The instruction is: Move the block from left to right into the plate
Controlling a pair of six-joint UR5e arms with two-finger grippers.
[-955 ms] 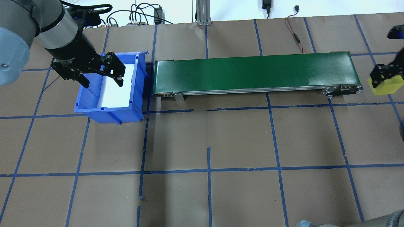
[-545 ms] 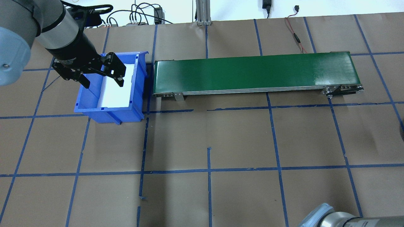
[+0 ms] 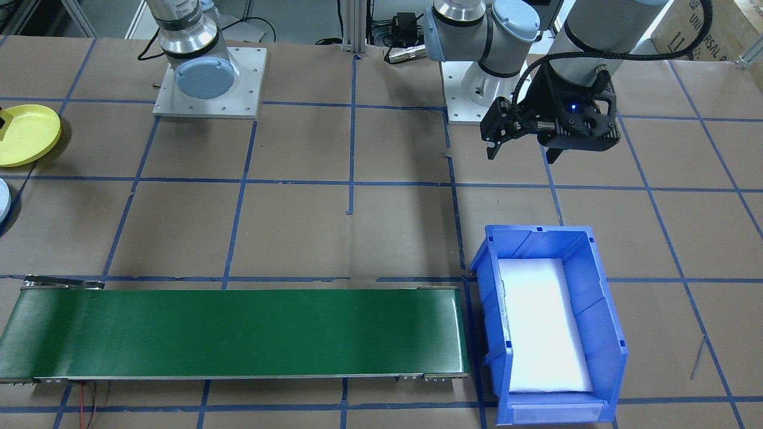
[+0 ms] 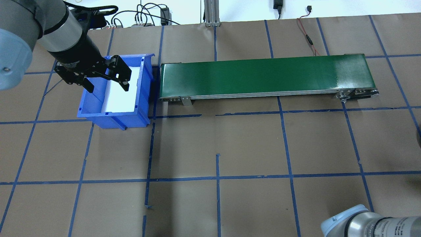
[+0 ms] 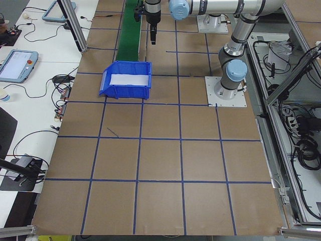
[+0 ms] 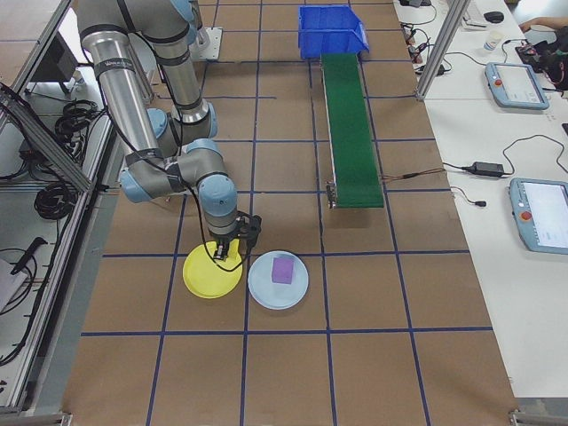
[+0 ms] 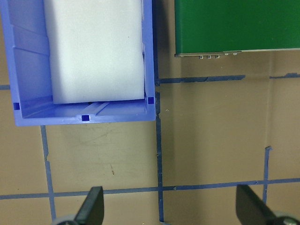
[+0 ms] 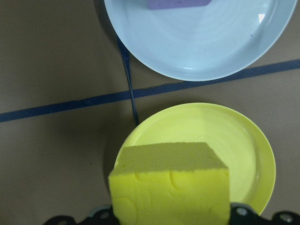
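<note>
The overhead exterior view showed the green conveyor belt [image 4: 266, 76] unchanged, stretching away to the right of the left gripper [image 4: 107, 82], which hung over bare table beside the blue bin [image 4: 144, 95] with its jaws spread and nothing between them, just as it had a second before. The white foam liner [image 4: 120, 95] lay off to one side of that gripper. The real change was on the other side: a second earlier the right gripper had been at the far right edge beyond the belt's end, clamped on the yellow block; half a second ago it had left that view, and now only the right arm's elbow [image 4: 361, 222] showed at the bottom right corner. In the exterior right view the right gripper [image 6: 232, 244] stood over the yellow plate [image 6: 200, 277], with the pale blue plate [image 6: 266, 288] just beside it and a purple block [image 6: 283, 268] resting in that one. From the right wrist camera the yellow block [image 8: 171, 185] was clenched between the fingers, held above the yellow plate, whose rim showed below and around it, the pale blue plate lying ahead of the gripper.
</note>
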